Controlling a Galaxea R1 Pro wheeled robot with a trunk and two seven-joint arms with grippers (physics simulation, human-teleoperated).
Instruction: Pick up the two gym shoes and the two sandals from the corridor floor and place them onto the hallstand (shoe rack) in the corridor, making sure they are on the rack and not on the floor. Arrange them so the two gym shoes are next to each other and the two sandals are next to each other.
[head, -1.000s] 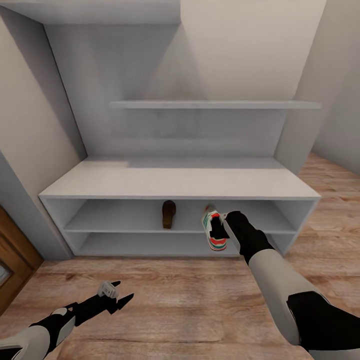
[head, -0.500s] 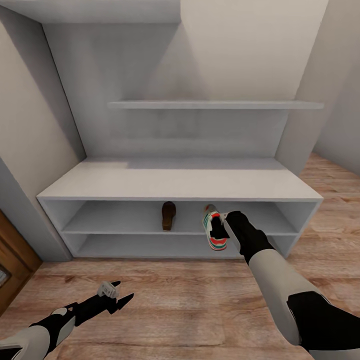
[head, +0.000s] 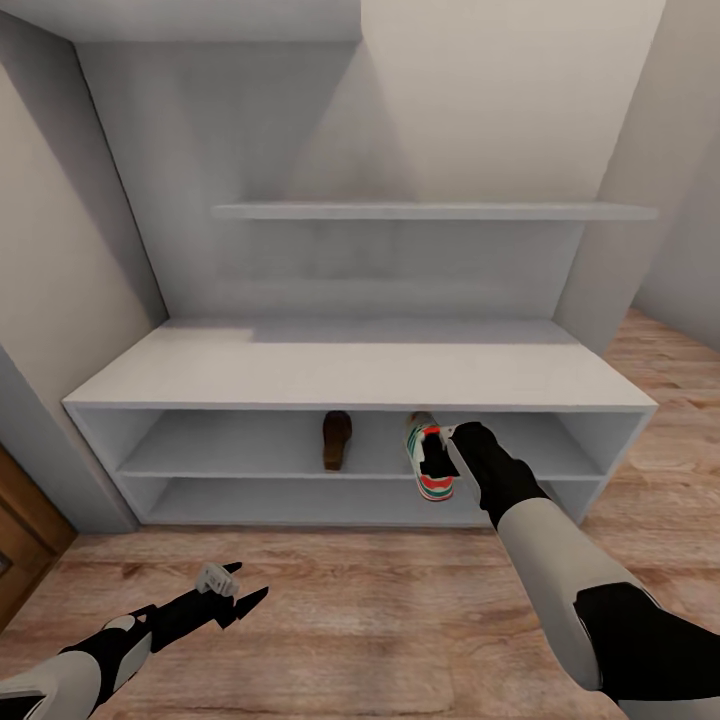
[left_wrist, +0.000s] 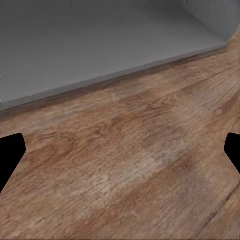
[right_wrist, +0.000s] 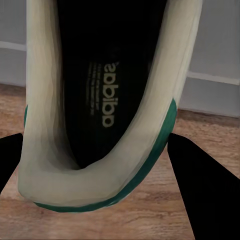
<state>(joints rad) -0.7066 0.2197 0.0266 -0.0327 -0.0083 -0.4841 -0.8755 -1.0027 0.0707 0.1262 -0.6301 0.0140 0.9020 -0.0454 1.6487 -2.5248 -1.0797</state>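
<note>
Hanging at the front edge of the hallstand (head: 360, 370) upper shelf, one gym shoe (head: 430, 461) is clamped by the right gripper (head: 447, 452); the whole robot has shifted closer. A sandal (head: 337, 439) is already shelved. Insole lettering is given by the right wrist view. Left gripper (head: 228, 590) is spread, empty, over corridor floor (left_wrist: 130, 165).

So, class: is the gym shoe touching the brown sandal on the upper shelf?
Apart. The head view shows the sandal and the gym shoe with bare hallstand shelf between them.
</note>
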